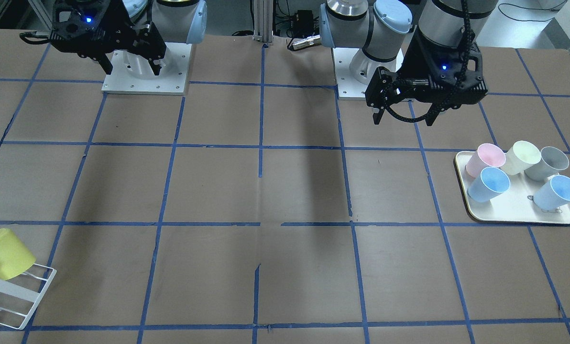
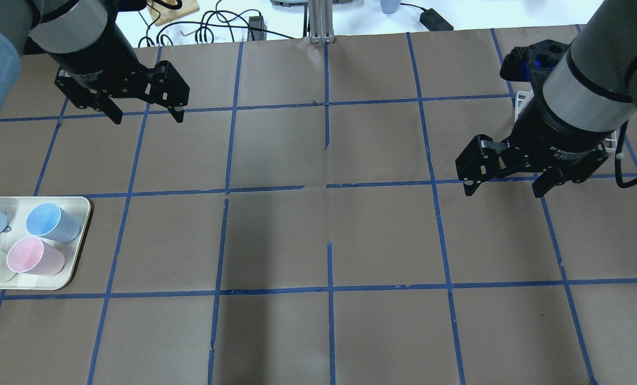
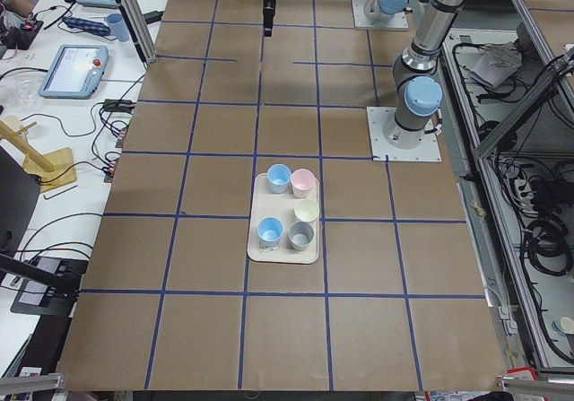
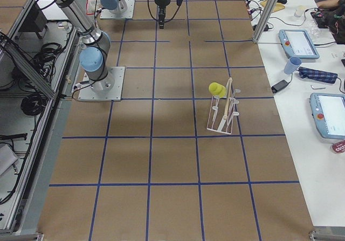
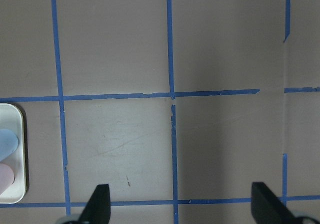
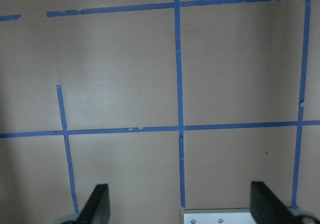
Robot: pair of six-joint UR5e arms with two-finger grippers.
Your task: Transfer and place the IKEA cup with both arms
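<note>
The IKEA cup, bright lemon-yellow, sits upside down and tilted on a white wire rack on the table; it also shows in the exterior right view. In the overhead view my right arm hides it. My right gripper hangs open and empty above the table near its base, well away from the cup. It also shows in the overhead view. My left gripper is open and empty above the table, back from the tray, and also shows overhead.
A cream tray holds two light blue cups, a pink cup, a pale cream-yellow cup and a grey cup. The table is brown with a blue tape grid. Two white arm base plates stand at the robot's edge.
</note>
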